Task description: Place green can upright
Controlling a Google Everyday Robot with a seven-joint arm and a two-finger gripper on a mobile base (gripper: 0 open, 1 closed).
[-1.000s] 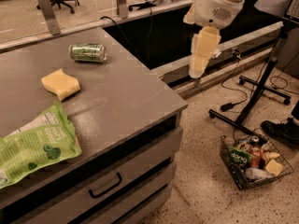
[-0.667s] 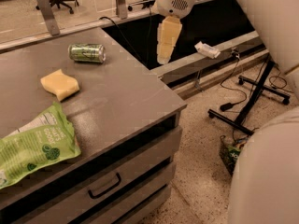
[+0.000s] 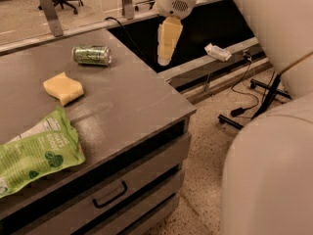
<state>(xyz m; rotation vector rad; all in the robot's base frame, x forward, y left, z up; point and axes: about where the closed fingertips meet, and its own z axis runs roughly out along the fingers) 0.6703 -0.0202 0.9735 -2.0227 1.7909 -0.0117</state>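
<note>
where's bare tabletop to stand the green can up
Widest bare patch: the grey tabletop right of the small green metal can, lying on its side, and the yellow sponge, to the front corner. The left front is crowded by the flat green snack bag. The gripper hangs by the table's far right edge.

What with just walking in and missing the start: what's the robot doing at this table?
A one-armed robot is after the green can, which lies on its side near the table's far edge, not yet upright. The gripper hangs in the air beside it, apart. A sponge and snack bag lie nearer.
</note>
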